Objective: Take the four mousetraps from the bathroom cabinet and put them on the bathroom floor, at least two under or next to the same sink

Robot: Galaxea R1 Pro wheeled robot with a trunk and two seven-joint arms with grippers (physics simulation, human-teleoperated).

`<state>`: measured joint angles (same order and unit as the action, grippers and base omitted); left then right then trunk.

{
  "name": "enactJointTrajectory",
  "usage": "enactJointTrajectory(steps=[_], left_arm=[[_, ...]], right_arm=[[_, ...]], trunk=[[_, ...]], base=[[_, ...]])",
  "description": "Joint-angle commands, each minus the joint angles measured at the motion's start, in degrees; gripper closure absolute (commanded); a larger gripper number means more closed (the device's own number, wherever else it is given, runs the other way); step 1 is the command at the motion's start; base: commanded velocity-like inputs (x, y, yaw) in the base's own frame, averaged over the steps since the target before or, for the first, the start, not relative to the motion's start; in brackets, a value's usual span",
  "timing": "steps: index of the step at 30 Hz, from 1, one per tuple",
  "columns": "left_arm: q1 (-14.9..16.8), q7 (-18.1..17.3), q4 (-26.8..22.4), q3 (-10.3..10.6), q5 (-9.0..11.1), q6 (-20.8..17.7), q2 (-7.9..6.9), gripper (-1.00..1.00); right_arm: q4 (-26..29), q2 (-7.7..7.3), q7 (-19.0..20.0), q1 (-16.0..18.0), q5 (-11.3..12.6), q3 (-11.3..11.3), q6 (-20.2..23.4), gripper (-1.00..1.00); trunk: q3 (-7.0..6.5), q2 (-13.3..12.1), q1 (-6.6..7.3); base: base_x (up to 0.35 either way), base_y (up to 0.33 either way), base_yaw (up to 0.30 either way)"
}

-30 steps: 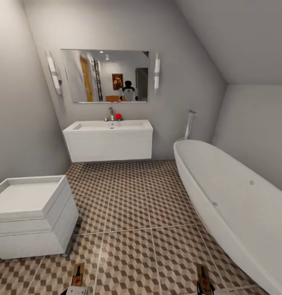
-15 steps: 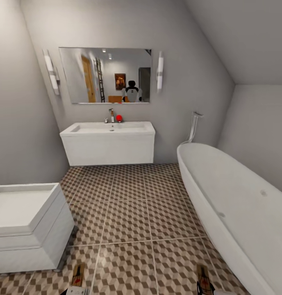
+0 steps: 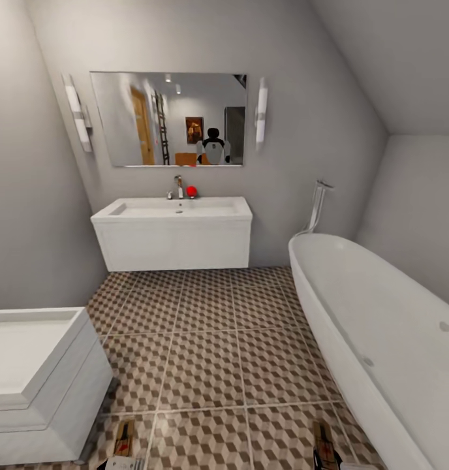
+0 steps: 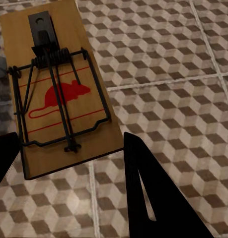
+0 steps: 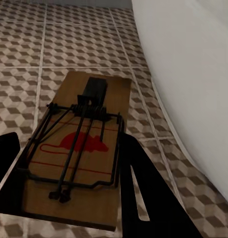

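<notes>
**Two mousetraps carried into the bathroom, one in each tool**

In the head view the sink (image 3: 172,210) sits against the far wall under a wide mirror (image 3: 169,119), on top of a boxy white drawer unit (image 3: 173,245). A small red object (image 3: 191,191) sits beside the tap (image 3: 178,187). The white bathtub (image 3: 381,339) runs along the right side, and the white square cabinet (image 3: 32,378) stands at the near left. The bathroom floor (image 3: 205,352) of cube-patterned tiles spreads between them.

At the bottom edge of the head view, the left mousetrap (image 3: 124,438) and the right mousetrap (image 3: 324,444) show above the tiles, well apart from the sink.

In the left wrist view the left tool (image 4: 69,153) grips its mousetrap (image 4: 59,94) between dark fingers (image 4: 148,193), the board with its red mouse print held over the tiles. In the right wrist view the right tool (image 5: 69,171) likewise clamps its mousetrap (image 5: 79,148), with the bathtub wall (image 5: 193,74) just beside it.
</notes>
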<state>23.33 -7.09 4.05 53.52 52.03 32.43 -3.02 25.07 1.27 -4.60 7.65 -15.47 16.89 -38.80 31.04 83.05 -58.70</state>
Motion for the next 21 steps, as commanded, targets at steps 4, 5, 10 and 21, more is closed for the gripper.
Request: enactJointTrajectory(steps=[4,5,10,21], left_arm=[[0.1,-0.3,0.2,0.3,0.4,0.2,0.03,1.00],[0.1,-0.3,0.2,0.3,0.4,0.2,0.03,1.00],[0.1,-0.3,0.2,0.3,0.4,0.2,0.04,1.00],[0.1,-0.3,0.2,0.3,0.4,0.2,0.03,1.00]], right_arm=[[0.0,0.05,-0.3,0.0,-0.6,0.2,-0.1,1.00],[0.0,0.05,-0.3,0.0,-0.6,0.2,-0.1,1.00],[0.0,0.05,-0.3,0.0,-0.6,0.3,-0.1,1.00],[0.0,0.05,-0.3,0.1,-0.6,0.3,-0.1,1.00]], trunk=[[0.06,0.0,-0.03],[0.06,0.0,-0.03],[0.06,0.0,-0.03],[0.06,0.0,-0.03]], base=[[0.322,0.000,0.055],[0.321,-0.017,0.144],[0.317,-0.071,0.125],[0.309,-0.104,0.007]])
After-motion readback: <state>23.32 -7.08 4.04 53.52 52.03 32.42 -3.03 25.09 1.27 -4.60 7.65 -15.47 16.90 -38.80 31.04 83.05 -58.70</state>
